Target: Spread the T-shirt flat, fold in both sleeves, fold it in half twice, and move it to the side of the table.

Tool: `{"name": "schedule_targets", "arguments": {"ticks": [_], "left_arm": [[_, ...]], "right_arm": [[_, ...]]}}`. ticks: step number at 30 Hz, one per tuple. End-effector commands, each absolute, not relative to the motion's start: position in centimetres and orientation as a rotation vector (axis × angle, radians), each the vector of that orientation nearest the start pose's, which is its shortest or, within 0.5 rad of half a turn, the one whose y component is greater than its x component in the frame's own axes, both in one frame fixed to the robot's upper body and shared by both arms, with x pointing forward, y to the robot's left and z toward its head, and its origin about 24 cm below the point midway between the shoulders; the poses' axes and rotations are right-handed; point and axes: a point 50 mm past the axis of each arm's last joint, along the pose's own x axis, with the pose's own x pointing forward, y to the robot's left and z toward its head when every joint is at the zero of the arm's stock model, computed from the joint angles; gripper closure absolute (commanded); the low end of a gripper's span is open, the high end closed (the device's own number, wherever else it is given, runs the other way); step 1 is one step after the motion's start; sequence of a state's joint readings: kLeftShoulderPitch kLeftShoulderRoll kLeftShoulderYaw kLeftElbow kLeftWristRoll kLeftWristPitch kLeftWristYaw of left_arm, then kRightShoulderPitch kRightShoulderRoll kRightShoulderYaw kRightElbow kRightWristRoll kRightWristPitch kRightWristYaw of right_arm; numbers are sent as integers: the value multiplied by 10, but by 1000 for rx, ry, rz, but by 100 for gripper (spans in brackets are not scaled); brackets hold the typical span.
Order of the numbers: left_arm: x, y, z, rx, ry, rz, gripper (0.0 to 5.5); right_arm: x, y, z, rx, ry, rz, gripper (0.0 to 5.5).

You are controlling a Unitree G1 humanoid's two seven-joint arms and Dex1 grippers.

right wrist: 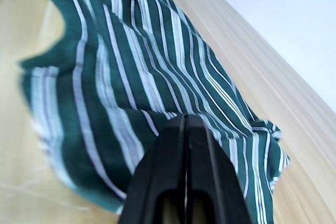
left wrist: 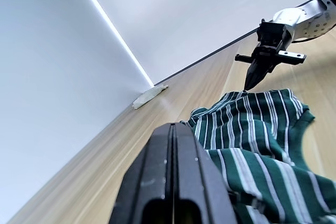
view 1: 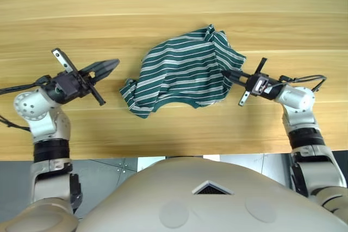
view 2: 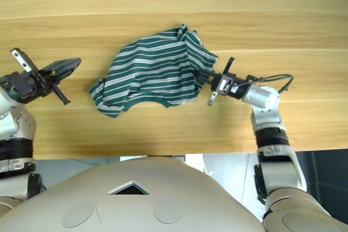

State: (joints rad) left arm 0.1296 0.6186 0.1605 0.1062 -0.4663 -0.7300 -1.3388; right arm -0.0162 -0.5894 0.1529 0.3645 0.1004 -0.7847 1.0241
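A green T-shirt (view 1: 182,71) with white stripes lies crumpled in the middle of the wooden table (view 1: 174,4). My left gripper (view 1: 114,64) is shut, hovering a short way off the shirt's left corner, with nothing in it. In the left wrist view its closed fingers (left wrist: 173,145) point toward the shirt (left wrist: 252,124). My right gripper (view 1: 225,73) is shut too, its tip moving just above the shirt's right part. The right wrist view has those closed fingers (right wrist: 185,129) over the striped cloth (right wrist: 131,61), and no fabric shows between them.
The table's front edge (view 1: 163,157) runs just before my arms. A small white scrap (left wrist: 149,96) lies near the table's far edge by a pale wall. Bare wood surrounds the shirt on all sides.
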Motion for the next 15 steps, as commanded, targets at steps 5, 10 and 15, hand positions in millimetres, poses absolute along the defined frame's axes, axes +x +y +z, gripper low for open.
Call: {"name": "schedule_targets", "arguments": {"ticks": [5,10,15], "left_arm": [[192,239,82,941,-157,-1253,550],[206,230,78,1035,-167,-1217,550],[213,232,58,1154,-74,-1224,550]], "right_arm": [[201,-180,30,-754,-69,1376,546],[204,-163,38,-756,-149,1371,546],[211,-154,42,-746,-179,1339,546]]}}
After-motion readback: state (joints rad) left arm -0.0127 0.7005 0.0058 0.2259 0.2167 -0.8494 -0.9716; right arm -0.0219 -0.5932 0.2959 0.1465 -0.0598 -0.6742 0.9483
